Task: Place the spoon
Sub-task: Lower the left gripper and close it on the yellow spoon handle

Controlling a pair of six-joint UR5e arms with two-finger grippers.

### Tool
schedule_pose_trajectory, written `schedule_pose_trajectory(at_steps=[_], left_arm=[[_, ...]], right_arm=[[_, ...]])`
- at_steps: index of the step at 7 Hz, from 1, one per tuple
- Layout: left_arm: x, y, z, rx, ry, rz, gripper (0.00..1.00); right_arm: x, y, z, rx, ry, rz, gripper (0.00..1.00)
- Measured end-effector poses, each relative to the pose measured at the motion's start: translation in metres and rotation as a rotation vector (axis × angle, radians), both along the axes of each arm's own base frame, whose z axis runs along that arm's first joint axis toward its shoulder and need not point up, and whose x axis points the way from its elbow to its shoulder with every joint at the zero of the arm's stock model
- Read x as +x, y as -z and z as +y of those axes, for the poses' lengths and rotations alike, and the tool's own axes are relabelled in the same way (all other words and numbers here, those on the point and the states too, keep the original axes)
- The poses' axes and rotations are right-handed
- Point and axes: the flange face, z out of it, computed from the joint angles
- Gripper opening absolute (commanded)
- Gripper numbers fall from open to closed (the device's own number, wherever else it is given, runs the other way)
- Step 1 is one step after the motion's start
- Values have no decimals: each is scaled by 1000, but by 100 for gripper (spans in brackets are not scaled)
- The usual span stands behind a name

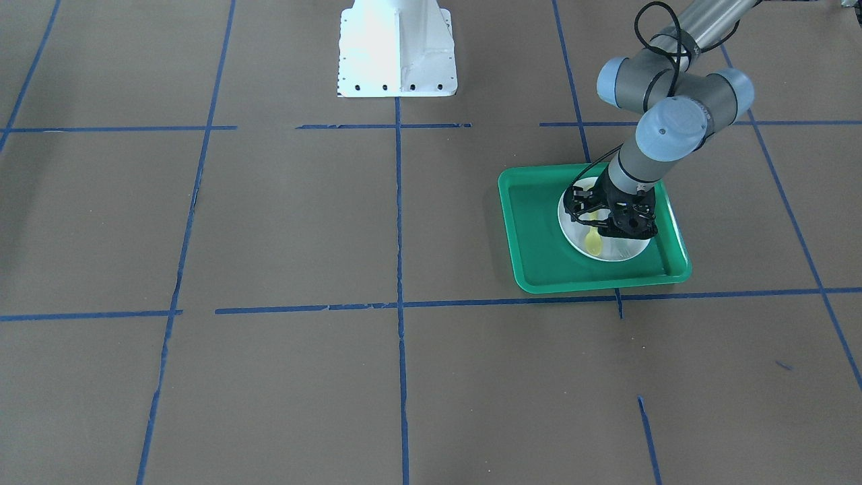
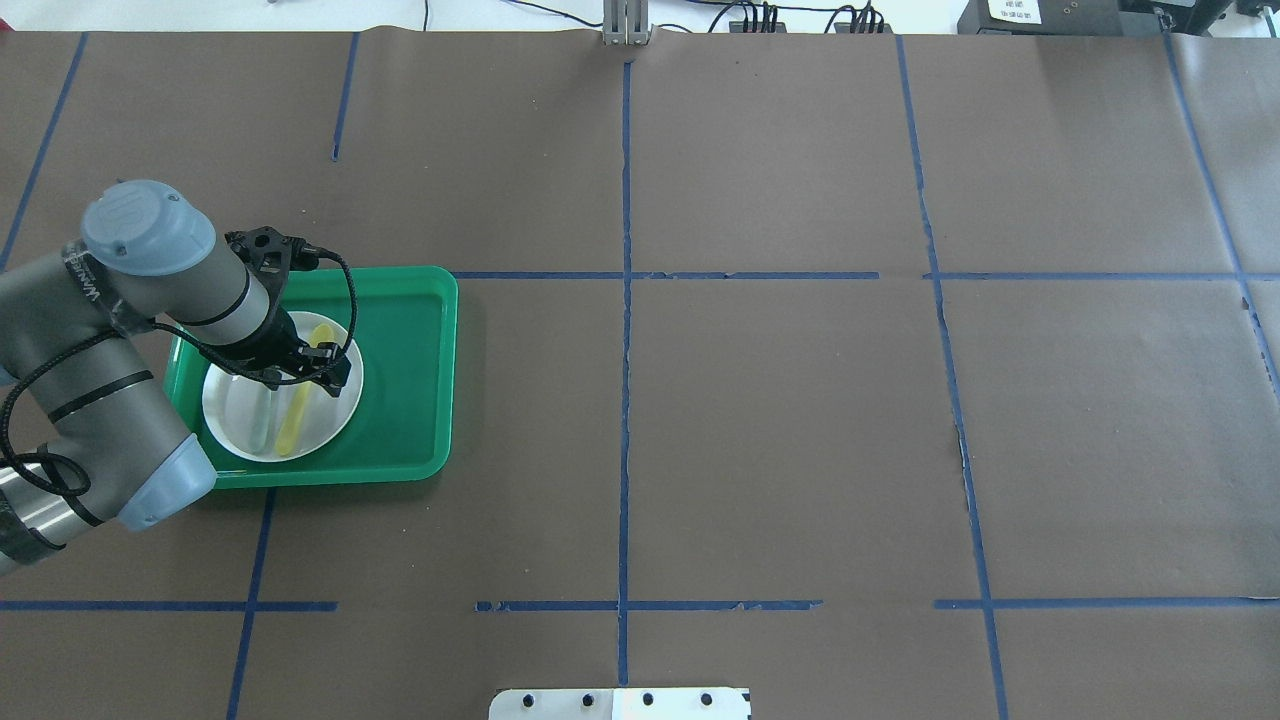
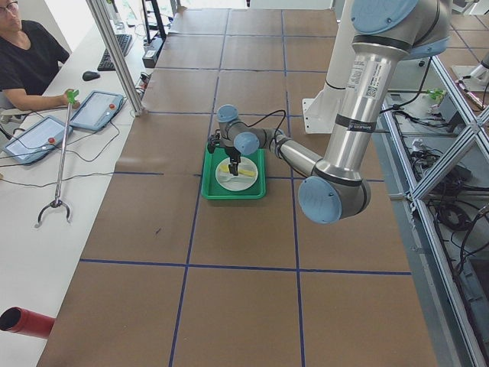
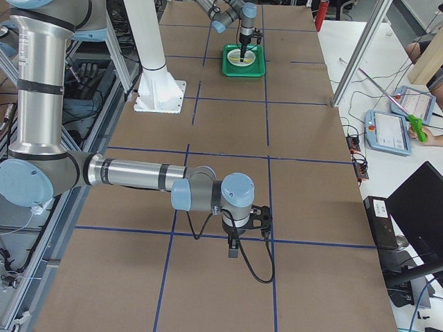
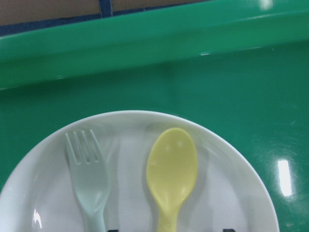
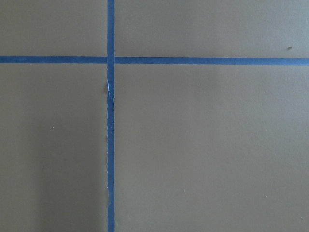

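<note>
Yellow spoon, front-facing view: the spoon lies on the white plate inside the green tray, with its bowl toward the operators' side.
Left gripper, front-facing view: the left gripper points down, low over the plate and above the spoon's handle.
Overhead view: the spoon lies just beside a pale fork, roughly parallel to it, both on the plate. The tray rests on the brown paper table, and the left gripper crosses over the spoon.
Left side view: the left gripper hangs over the plate in the tray.
Right side view: the right gripper points down near a blue tape line, well apart from the tray — whether it is spread or closed cannot be told.
Left wrist view: the spoon and fork lie side by side on the plate. Dark fingertips at the bottom edge stand wide apart either side of the handle — spread, clear of it.
Right wrist view: brown paper crossed by tape.
</note>
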Motion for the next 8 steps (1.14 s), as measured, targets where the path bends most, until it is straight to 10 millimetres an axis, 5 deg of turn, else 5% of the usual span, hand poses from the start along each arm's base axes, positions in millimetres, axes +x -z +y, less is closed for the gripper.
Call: schedule_pose_trajectory(at_steps=[3,5,8], left_arm=[[2,-6,1,0,-5,-1,52],[3,-8,0,7,-5,10,22],[0,-1,0,18,-2,24,0]], right_arm=[[0,0,0,0,0,0,100],[0,0,0,0,0,0,100],[0,0,0,1,0,0,100]])
